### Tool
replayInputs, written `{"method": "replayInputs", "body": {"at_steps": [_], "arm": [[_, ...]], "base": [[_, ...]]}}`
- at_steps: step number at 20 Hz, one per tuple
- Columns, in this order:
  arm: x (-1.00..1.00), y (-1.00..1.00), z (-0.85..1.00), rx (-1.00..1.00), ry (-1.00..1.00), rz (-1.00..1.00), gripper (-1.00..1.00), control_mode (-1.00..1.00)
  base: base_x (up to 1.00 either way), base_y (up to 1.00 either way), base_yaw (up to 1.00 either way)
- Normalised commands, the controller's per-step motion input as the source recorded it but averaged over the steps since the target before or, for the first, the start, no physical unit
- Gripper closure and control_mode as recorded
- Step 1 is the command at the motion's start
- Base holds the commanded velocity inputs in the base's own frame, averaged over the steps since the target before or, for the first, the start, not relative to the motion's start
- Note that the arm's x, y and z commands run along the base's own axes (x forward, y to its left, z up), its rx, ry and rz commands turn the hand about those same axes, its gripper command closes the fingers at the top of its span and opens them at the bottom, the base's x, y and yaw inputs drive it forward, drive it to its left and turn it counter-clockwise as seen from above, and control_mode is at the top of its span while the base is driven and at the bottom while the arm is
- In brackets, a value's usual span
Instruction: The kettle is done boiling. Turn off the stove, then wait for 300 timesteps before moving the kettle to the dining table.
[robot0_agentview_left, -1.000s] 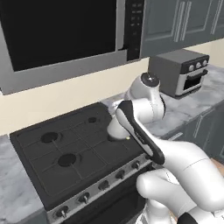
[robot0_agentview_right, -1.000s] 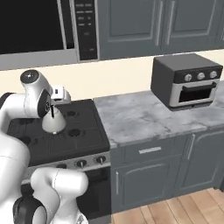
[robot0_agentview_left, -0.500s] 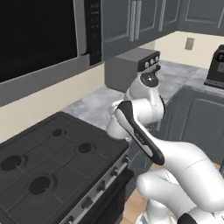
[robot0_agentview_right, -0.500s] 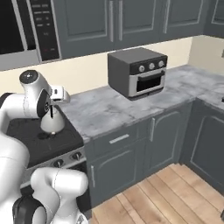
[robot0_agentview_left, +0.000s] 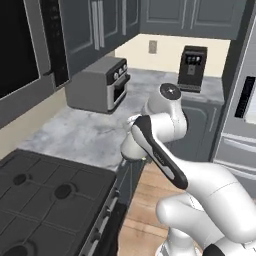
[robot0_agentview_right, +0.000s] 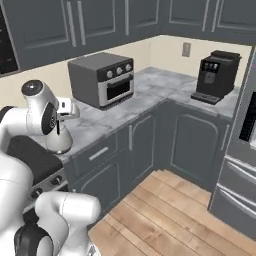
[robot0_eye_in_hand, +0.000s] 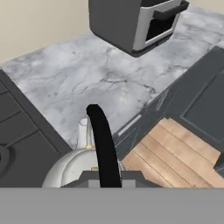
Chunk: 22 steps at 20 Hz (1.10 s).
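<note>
Over the left base view, the stove (robot0_agentview_left: 45, 200) fills the lower left with its dark grates, and grey marble counter (robot0_agentview_left: 85, 135) runs from it to a dark toaster oven (robot0_agentview_left: 97, 82). A black coffee machine (robot0_agentview_left: 192, 67) stands in the far corner. The white arm crosses the middle, hiding most of the kettle.

From the right base view, the kettle (robot0_agentview_right: 59, 142) hangs under the hand, its white body above the counter edge just beside the stove's corner (robot0_agentview_right: 27, 155). The gripper (robot0_agentview_right: 59, 120) sits at the top of its handle.

Along the hand view, the kettle's black arched handle (robot0_eye_in_hand: 103, 144) runs up between the finger tips, which are closed tight on it. Its white body (robot0_eye_in_hand: 72, 168) and short spout lie below, over the counter edge, with wooden floor (robot0_eye_in_hand: 175, 153) to the right.
</note>
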Motion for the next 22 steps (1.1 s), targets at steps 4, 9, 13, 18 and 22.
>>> {"method": "replayInputs", "body": {"at_steps": [4, 9, 13, 18, 22], "arm": [[0.0, 0.0, 0.0, 0.0, 0.0, 0.0, 1.0, 1.0], [0.0, 0.0, 0.0, 0.0, 0.0, 0.0, 1.0, 1.0], [0.0, 0.0, 0.0, 0.0, 0.0, 0.0, 1.0, 1.0], [0.0, 0.0, 0.0, 0.0, 0.0, 0.0, 1.0, 1.0], [0.0, 0.0, 0.0, 0.0, 0.0, 0.0, 1.0, 1.0]], "base": [[-0.22, -0.12, -0.56], [-0.31, -0.12, -0.56], [-0.34, -0.11, -0.55], [-0.34, -0.1, -0.54], [-0.2, -0.13, -0.55]]}}
